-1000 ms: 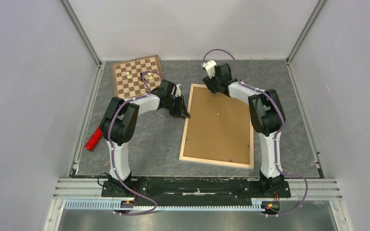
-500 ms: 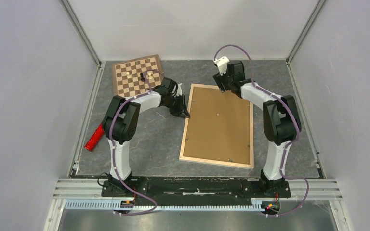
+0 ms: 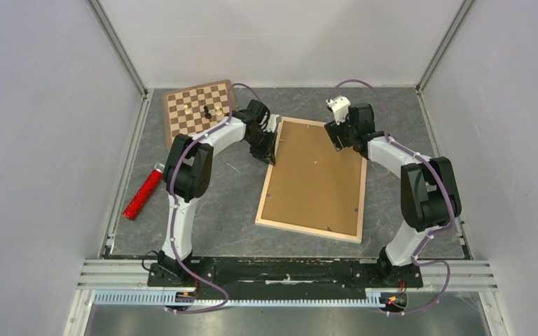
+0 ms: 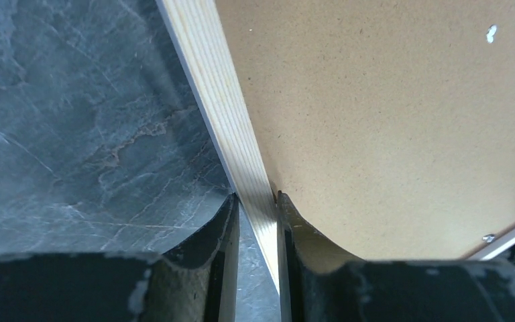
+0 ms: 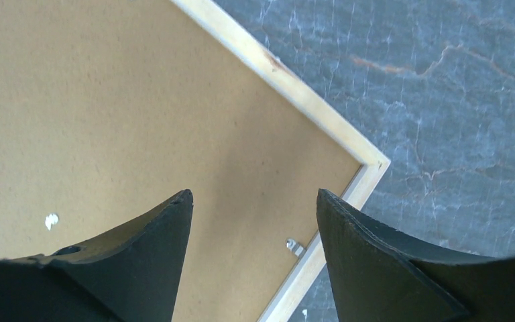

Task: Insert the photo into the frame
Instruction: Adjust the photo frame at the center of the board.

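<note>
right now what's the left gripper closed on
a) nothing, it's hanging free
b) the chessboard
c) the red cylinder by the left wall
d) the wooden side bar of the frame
d: the left wrist view shows the left gripper with one finger on each side of the light wooden bar of the frame, right beside the brown backing board.
</note>
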Controlling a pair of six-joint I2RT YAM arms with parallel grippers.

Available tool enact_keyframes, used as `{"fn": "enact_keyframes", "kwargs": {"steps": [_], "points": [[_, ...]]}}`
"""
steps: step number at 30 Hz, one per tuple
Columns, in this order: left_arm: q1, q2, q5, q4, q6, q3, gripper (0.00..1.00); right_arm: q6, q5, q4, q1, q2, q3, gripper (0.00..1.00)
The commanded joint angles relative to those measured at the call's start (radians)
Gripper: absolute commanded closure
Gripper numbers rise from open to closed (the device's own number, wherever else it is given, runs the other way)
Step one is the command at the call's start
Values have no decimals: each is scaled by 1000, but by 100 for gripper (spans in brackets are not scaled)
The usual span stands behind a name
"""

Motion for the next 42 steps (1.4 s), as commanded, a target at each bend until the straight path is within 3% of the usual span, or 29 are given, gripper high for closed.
{"fn": "enact_keyframes", "kwargs": {"steps": [1,8,14,21,35,42], "points": [[-7,83,-187,-79,274,54,98,-1,-17,39,-28,-73,-51,29],[-64,111,-254,-126,486,98,98,4,-91,81,-65,-74,-58,28],[-82,112,-271,-127,474,109,96,-42,-159,88,-84,36,46,29],[-84,82,-300,-99,416,84,80,-96,-264,100,-120,183,181,29],[-82,-11,-347,-28,369,39,26,-196,-372,-19,-135,352,384,29],[-82,-109,-327,-28,359,11,24,-236,-399,-58,-144,384,410,31]]}}
